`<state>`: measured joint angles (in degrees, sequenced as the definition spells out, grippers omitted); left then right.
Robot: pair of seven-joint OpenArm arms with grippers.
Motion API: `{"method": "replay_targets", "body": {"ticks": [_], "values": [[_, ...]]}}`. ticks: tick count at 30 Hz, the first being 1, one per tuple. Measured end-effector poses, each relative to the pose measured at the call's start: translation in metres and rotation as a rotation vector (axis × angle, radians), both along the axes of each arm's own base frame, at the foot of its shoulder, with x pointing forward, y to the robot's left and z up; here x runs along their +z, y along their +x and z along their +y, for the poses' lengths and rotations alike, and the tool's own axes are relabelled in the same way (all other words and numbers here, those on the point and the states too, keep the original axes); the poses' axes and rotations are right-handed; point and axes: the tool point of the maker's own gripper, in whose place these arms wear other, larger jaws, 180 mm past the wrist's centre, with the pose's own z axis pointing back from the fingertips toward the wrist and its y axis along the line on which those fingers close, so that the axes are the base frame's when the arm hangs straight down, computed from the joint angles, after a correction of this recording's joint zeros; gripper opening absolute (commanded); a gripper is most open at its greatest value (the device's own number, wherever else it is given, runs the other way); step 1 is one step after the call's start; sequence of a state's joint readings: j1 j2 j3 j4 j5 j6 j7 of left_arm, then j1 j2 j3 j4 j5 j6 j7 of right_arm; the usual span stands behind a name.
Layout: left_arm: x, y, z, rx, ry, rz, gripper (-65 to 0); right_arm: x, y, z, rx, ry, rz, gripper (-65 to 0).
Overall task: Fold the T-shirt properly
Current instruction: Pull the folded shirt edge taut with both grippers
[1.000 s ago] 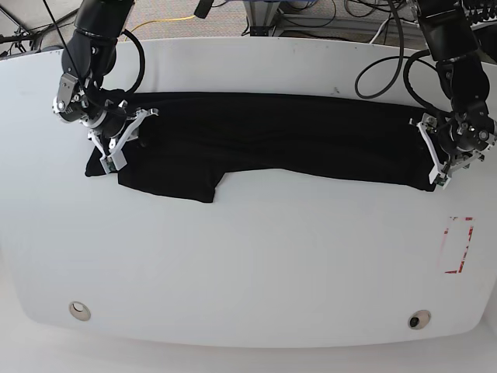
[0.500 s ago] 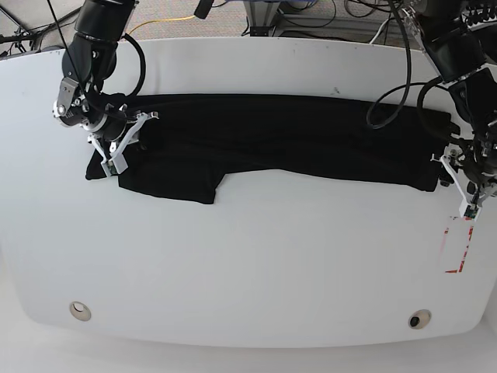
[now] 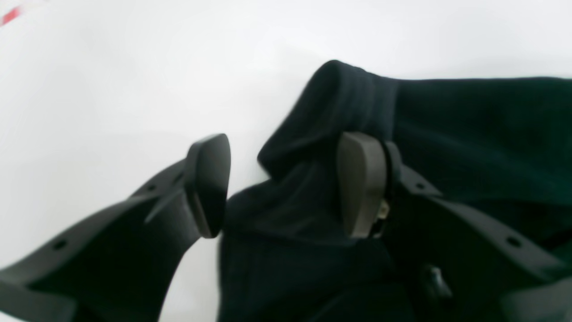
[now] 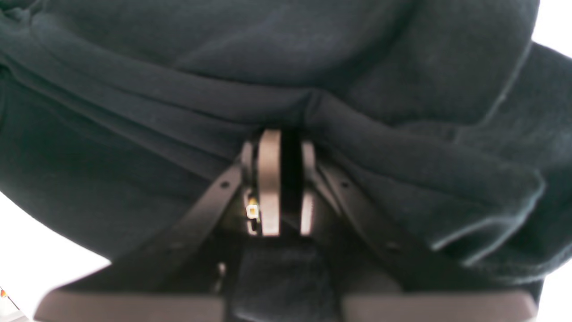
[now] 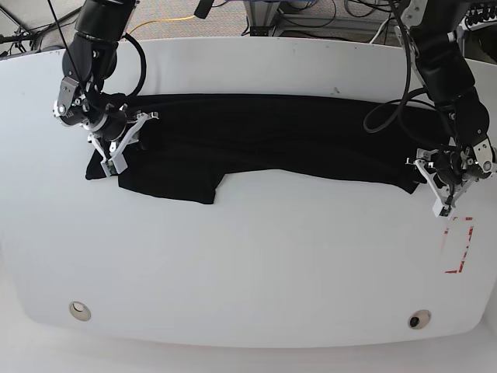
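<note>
Black, limp and folded into a long band, the soft short-sleeved T-shirt [image 5: 272, 140] lay across the white table [image 5: 248, 264]. At the shirt's one end the right end effector [image 5: 124, 146] pinched a fold of it; at the other end the left end effector [image 3: 286, 185] stood spread, straddling the shirt's corner.

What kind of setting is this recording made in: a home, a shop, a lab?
Most likely a robotics lab or test bench. Two arms work over a bare white table with red tape marks on it, cables lie loose on the floor behind it, and the only item on it is a black T-shirt.
</note>
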<state>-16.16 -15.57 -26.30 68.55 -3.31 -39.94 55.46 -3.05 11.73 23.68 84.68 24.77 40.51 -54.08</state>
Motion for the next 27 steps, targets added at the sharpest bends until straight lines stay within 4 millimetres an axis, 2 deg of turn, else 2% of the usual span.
{"method": "replay_targets", "body": {"ticks": [7, 13, 18, 22, 27], "values": [[0.006, 0.002, -0.005, 0.005, -0.071, -0.018, -29.2, 0.002, 0.0, 0.001, -0.004, 0.01, 0.001, -59.5], [0.021, 0.003, 0.007, 0.014, -0.105, -0.044, -29.3, 0.003, 0.0, 0.003, -0.003, 0.017, -0.003, -59.5], [0.019, 0.002, 0.007, 0.013, -0.1, -0.037, -29.6, 0.003, -0.001, 0.003, -0.002, 0.016, -0.001, -59.5], [0.015, 0.003, 0.0, 0.005, -0.093, -0.023, -29.9, 0.003, -0.001, 0.003, -0.003, 0.019, -0.002, -59.5], [0.006, 0.005, -0.02, -0.042, -0.092, 0.002, -31.1, 0.003, -0.001, 0.003, -0.003, 0.019, -0.002, -59.5]]}}
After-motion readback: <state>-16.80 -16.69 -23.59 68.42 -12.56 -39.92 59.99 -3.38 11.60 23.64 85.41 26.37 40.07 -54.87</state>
